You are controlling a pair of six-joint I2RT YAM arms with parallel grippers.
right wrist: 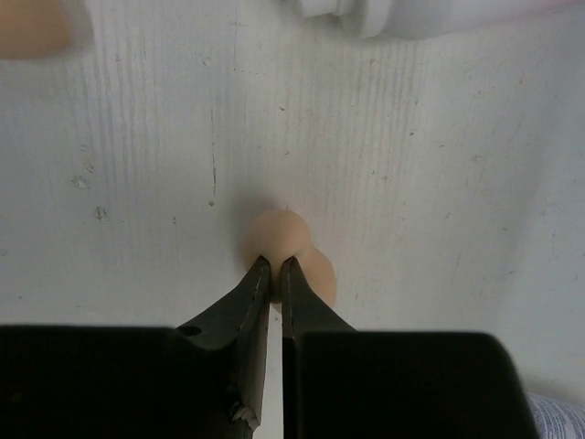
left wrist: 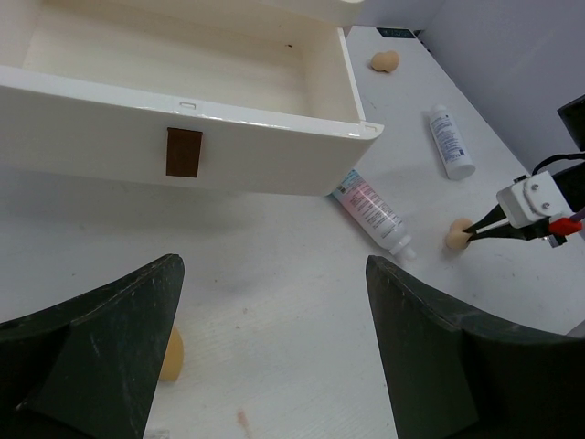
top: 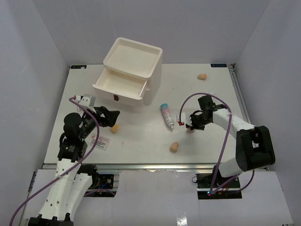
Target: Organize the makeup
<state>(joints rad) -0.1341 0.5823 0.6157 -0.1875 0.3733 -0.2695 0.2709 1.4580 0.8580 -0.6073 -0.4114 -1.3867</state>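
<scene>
the right gripper (right wrist: 274,267) is closed to a sliver across the middle of a tan sponge (right wrist: 280,234) lying on the desk (right wrist: 137,137) near the labelled tube (top: 167,115); so thin a bite on soft foam may slip on lifting and let it roll off; the left gripper (left wrist: 274,265) hangs wide open

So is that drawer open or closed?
Open. The drawer is pulled out from the front of the cream chest. The left wrist view looks straight into it, and the part that shows is empty.
</scene>
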